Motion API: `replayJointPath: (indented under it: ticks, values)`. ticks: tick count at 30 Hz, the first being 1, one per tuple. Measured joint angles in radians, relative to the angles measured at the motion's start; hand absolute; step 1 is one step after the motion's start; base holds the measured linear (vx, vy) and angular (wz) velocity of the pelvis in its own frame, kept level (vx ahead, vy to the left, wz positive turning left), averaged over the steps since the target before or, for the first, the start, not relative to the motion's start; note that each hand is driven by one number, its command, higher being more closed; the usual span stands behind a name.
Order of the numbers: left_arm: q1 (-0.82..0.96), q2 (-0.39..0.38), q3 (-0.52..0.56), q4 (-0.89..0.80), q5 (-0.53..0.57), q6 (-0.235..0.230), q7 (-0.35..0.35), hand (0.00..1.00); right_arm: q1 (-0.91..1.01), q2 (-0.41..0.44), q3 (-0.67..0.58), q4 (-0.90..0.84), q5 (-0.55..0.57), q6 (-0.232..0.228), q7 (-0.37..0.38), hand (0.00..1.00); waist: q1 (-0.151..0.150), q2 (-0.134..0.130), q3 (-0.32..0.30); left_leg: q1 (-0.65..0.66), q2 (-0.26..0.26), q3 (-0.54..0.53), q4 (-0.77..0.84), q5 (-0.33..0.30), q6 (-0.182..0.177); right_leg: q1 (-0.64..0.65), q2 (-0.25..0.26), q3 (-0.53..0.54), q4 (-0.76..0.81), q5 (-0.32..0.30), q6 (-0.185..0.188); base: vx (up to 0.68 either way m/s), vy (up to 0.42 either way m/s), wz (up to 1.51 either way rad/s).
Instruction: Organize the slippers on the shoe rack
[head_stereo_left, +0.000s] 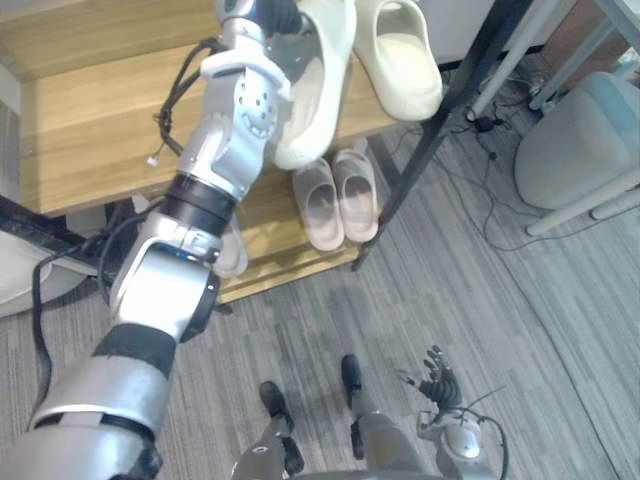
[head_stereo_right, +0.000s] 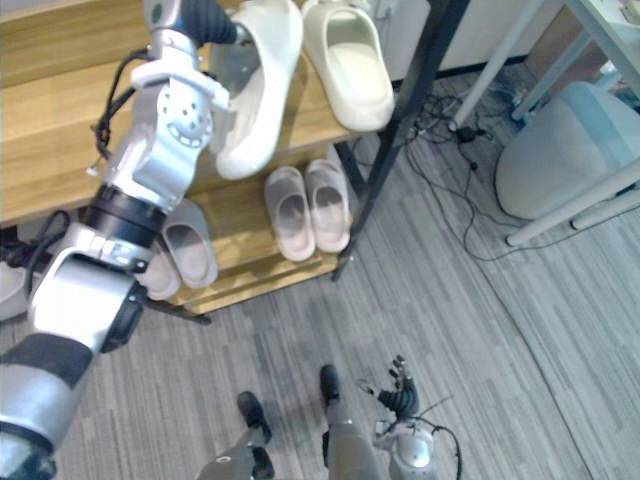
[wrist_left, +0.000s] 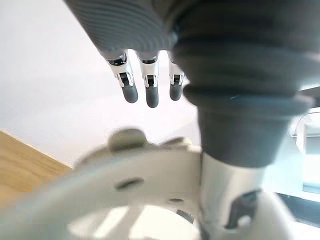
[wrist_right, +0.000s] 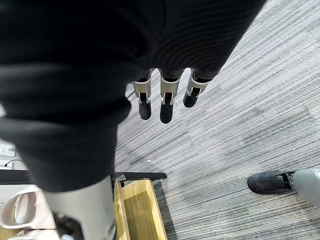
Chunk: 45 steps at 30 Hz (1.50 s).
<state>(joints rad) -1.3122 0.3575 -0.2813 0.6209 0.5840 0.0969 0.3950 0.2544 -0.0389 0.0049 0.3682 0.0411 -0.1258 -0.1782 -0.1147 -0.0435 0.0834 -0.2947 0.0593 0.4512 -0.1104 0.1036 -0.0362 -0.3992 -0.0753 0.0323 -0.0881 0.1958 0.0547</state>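
your left hand (wrist_left: 151, 87) is up at the top shelf (head_stereo_left: 90, 140) of the shoe rack (head_stereo_left: 418, 165), fingers straight and slack, curled round nothing. a cream slipper (head_stereo_left: 322, 90) lies tilted just beside its wrist, toe hanging past the shelf's front edge. a second cream slipper (head_stereo_left: 408, 70) sits next to it. a pink pair (head_stereo_left: 335, 198) stands on the lower shelf (head_stereo_left: 280, 265). your right hand (head_stereo_left: 438, 380) hangs low over grey carpet (head_stereo_left: 500, 330), fingers relaxed.
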Motion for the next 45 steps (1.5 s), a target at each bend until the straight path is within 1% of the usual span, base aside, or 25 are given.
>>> replayJointPath:
  ticks: [3,9,17,19,21,28,30,32,33,35,36,37,40,43,45]
  values:
    - [0.022,-0.019,0.035,0.0,-0.024,0.0,0.002,0.0,0.0,-0.001,0.0,0.0,0.0,0.0,0.0,0.0,0.0,0.0,0.0,0.0,0.0,0.001,0.0,0.0,0.0,-0.001,0.0,0.0,0.0,-0.001,0.0,0.0,0.0,0.0]
    - [0.039,-0.051,0.053,0.022,-0.07,-0.001,0.013,0.0,0.0,-0.001,0.0,0.0,0.001,0.0,-0.001,0.0,0.0,0.0,0.0,-0.001,-0.003,0.001,0.0,0.001,0.001,-0.001,-0.003,-0.003,0.0,-0.002,0.002,0.0,0.002,0.01]
    - [0.051,-0.112,0.069,0.024,-0.078,-0.001,0.014,0.0,-0.001,-0.001,0.0,0.0,0.001,0.0,-0.001,0.0,0.0,0.0,0.0,-0.003,-0.005,-0.016,0.0,0.002,0.003,0.004,-0.006,-0.016,0.0,-0.002,0.002,0.02,0.008,0.05]
    - [0.052,-0.126,0.069,0.048,-0.078,-0.001,0.013,0.0,-0.001,-0.001,0.0,0.0,0.001,0.0,-0.001,0.0,0.0,0.0,0.0,-0.003,-0.006,-0.021,0.0,0.004,0.006,0.006,-0.008,-0.02,0.0,-0.002,0.002,0.01,0.007,0.05]
    - [0.052,-0.131,0.069,0.053,-0.079,-0.001,0.013,0.0,-0.001,-0.001,0.0,0.0,0.002,0.0,-0.001,0.0,0.0,0.0,0.0,-0.003,-0.007,-0.022,0.0,0.005,0.006,0.007,-0.009,-0.021,0.0,-0.002,0.002,0.01,0.008,0.04]
    - [0.052,-0.138,0.07,0.056,-0.152,-0.004,0.013,0.0,-0.001,0.0,0.0,0.001,0.003,0.0,0.001,0.0,0.002,-0.001,-0.001,0.001,-0.01,-0.026,0.0,0.007,0.009,0.016,-0.014,-0.03,0.0,-0.002,0.003,0.02,0.013,0.04]
    - [0.055,-0.137,0.082,0.055,-0.176,-0.005,0.014,0.0,-0.001,0.0,0.0,0.002,0.003,0.001,0.001,0.0,0.005,-0.001,-0.001,0.003,-0.01,-0.027,0.0,0.007,0.01,0.019,-0.014,-0.031,0.0,-0.002,0.003,0.0,0.0,0.0]
    - [0.093,-0.136,0.108,0.016,-0.202,-0.006,0.017,0.0,0.0,0.002,0.001,0.005,0.003,0.003,0.002,0.0,0.006,-0.001,-0.001,0.013,-0.01,-0.028,0.0,0.007,0.01,0.028,-0.015,-0.031,0.0,-0.002,0.003,0.02,0.006,0.02]
    - [0.142,-0.138,0.108,-0.021,-0.241,-0.021,0.025,0.0,0.0,0.002,0.001,0.013,0.003,0.005,0.002,0.0,0.007,-0.001,-0.001,0.029,-0.009,-0.034,0.0,0.007,0.009,0.048,-0.015,-0.037,0.0,-0.006,0.005,0.04,0.008,0.05]
    - [0.18,-0.143,0.108,-0.06,-0.277,-0.03,0.04,0.0,0.0,0.002,0.003,0.02,0.003,0.005,0.002,0.0,0.008,-0.001,-0.001,0.035,-0.009,-0.041,0.0,0.006,0.009,0.057,-0.015,-0.047,0.0,-0.007,0.005,0.03,0.002,0.14]
    - [0.21,-0.144,0.109,-0.095,-0.313,-0.048,0.046,0.0,-0.001,0.003,0.005,0.029,0.003,0.005,0.002,0.0,0.011,-0.001,-0.001,0.035,-0.009,-0.05,0.0,0.007,0.009,0.061,-0.016,-0.056,0.0,-0.009,0.003,0.02,0.0,0.2]
    - [0.226,-0.145,0.109,-0.11,-0.332,-0.056,0.053,0.0,-0.002,0.003,0.007,0.039,0.003,0.005,0.002,0.0,0.013,-0.001,-0.001,0.036,-0.009,-0.053,0.0,0.007,0.009,0.064,-0.016,-0.061,0.0,-0.01,0.003,0.01,0.001,0.21]
    - [0.317,-0.149,0.113,-0.196,-0.391,-0.075,0.07,0.0,-0.001,0.01,0.009,0.047,0.003,0.018,0.002,0.0,0.029,-0.001,-0.001,0.05,-0.009,-0.07,0.0,0.005,0.006,0.088,-0.018,-0.082,0.0,-0.021,-0.004,0.02,0.006,0.16]
    - [0.383,-0.189,0.14,-0.249,-0.441,-0.11,0.079,0.0,-0.01,0.012,0.009,0.052,0.003,0.02,0.003,0.0,0.051,0.001,-0.002,0.058,-0.009,-0.089,0.001,0.005,0.006,0.106,-0.02,-0.104,0.0,-0.028,-0.01,0.03,0.011,0.18]
    - [0.446,-0.198,0.145,-0.283,-0.475,-0.128,0.081,0.0,-0.032,0.013,0.009,0.078,0.004,0.021,0.003,0.0,0.055,0.002,-0.003,0.072,-0.009,-0.101,0.001,0.005,0.006,0.125,-0.021,-0.116,0.0,-0.031,-0.008,0.05,0.015,0.2]
